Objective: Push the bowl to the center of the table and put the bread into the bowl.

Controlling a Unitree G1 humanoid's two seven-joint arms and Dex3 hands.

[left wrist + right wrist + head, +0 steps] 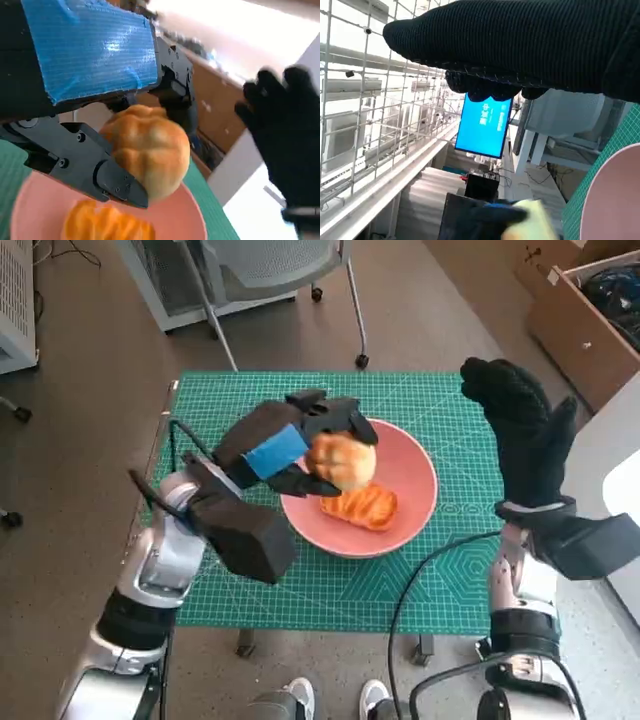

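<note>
Left hand, black with blue tape across its back, grips a round golden bread roll between its fingers, directly above the pink bowl. A second, striped pastry lies inside the bowl. The bowl sits on the green cutting mat near the table's middle. Right hand, gloved in black knit, is raised beside the bowl, fingers spread, holding nothing. An office chair stands beyond the table.

A lab: wire-mesh shelving, blue monitor, green cutting mat.
</note>
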